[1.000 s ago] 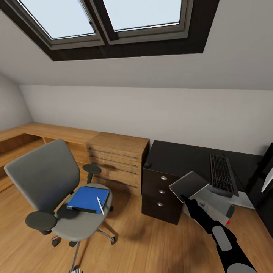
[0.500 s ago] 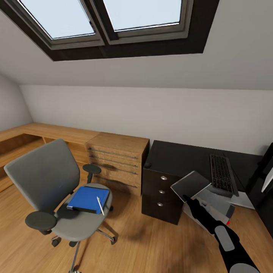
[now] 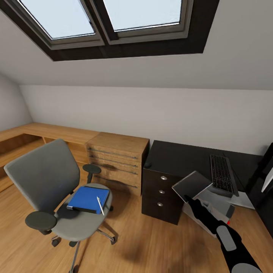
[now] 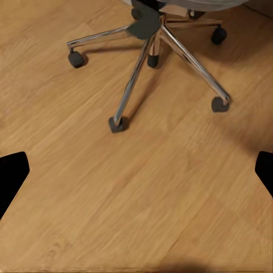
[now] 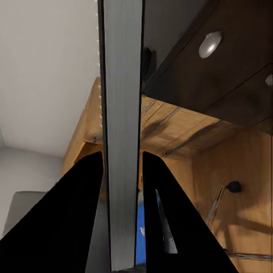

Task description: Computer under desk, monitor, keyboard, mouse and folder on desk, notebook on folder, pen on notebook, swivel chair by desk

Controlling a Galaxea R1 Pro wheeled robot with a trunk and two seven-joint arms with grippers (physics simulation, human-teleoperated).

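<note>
The right end effector (image 3: 188, 198), black with two long fingers, is closed on the thin white-grey rectangular notebook (image 3: 191, 184), pinching its near lower edge. In the right wrist view the notebook (image 5: 120, 131) runs edge-on as a pale grey slab with a dark edge between the two black fingers (image 5: 79, 227), which press on both its faces. In the head view the notebook is held tilted in the air, its flat grey face turned up, just in front of the long black counter (image 3: 178, 159) with its three dark drawers and round silver knobs. Beyond the end effector, on the counter, lies the slim dark grey-black keyboard (image 3: 221, 174). A pale grey boxy thing (image 3: 212, 203) sits low, just behind the arm; what it is cannot be told.

Well away from the right end effector, on its left, stands the grey fabric swivel chair (image 3: 49, 185) with black armrests, on the light wood floor (image 3: 151, 242). On its seat lies the flat bright blue folder (image 3: 88, 198) with the short thin white pen (image 3: 100, 205) on top.

The left end effector (image 4: 136, 170) is wide open and holds nothing, hanging over the floor near the chair's chrome five-star base (image 4: 153, 51).

Against the picture half a second earlier, the notebook and right end effector have crept slightly right; the chair, folder and pen are unchanged.
</note>
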